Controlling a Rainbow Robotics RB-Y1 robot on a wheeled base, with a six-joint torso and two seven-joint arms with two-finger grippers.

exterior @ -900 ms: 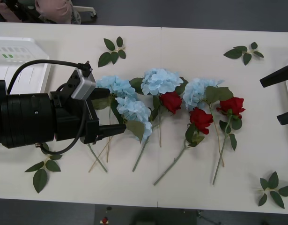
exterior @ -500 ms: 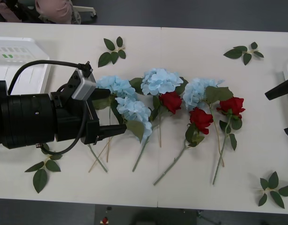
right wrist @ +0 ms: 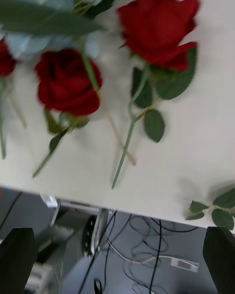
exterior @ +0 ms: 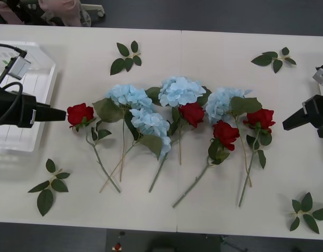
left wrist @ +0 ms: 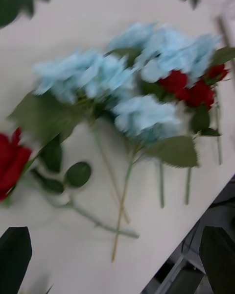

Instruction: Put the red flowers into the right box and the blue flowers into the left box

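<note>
Arms level at opposite table ends, both grippers' fingers seemingly apart: left gripper point(exterior: 59, 114), right gripper point(exterior: 287, 125).

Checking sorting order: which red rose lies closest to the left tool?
The rose lying alone at the row's left end, just off the left tool. The other three sit right of centre, among the blue flowers.

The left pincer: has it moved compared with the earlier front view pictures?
Yes. The left pincer has drawn back toward the left box, away from the blue flowers, uncovering a red rose.
</note>
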